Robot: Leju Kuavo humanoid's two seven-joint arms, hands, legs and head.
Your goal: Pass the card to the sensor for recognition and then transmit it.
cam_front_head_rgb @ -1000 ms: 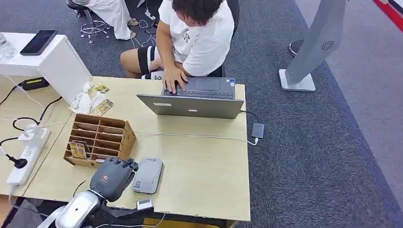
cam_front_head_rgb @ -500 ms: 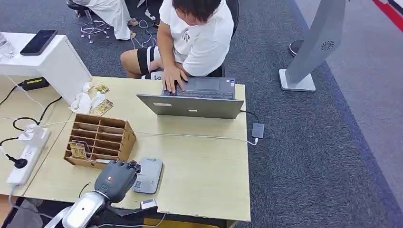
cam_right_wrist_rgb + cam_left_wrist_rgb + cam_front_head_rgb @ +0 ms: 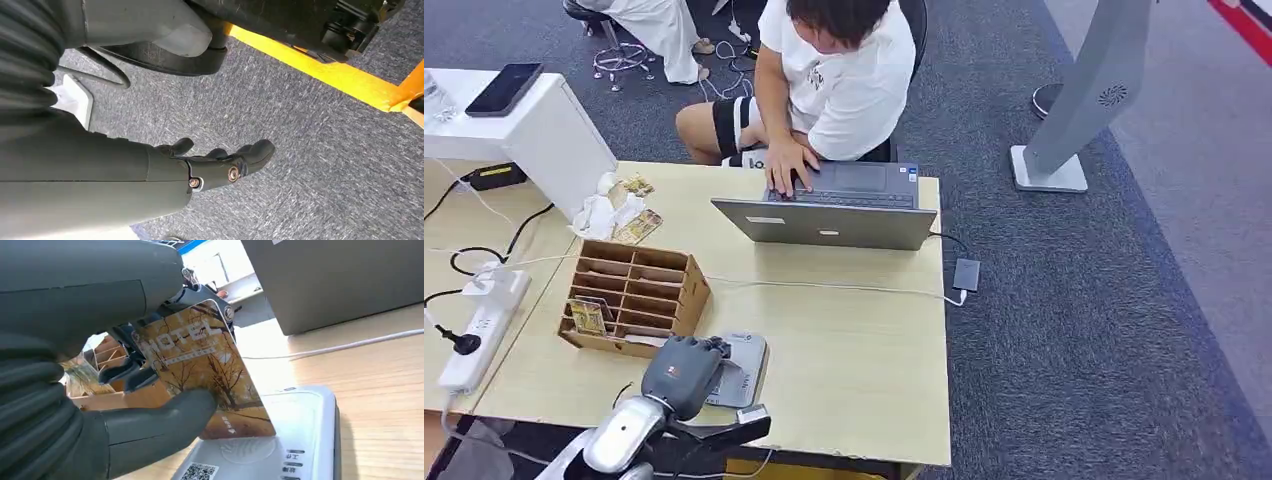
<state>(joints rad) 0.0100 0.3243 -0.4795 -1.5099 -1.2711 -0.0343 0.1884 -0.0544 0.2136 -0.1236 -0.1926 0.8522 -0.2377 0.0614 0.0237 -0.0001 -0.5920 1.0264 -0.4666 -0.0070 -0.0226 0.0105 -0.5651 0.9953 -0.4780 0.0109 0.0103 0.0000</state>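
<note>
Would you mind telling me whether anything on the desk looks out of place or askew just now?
Nothing looks wrong. The left hand holds the card tilted over the reader, as the scan needs. The one loose heap is the wrappers beside the wooden rack, away from the work.

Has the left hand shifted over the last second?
Yes. The left hand has lowered at the card reader.

Left robot hand (image 3: 100,390) pinches with its thumb; right robot hand (image 3: 210,165) hangs, loosely curled.
</note>
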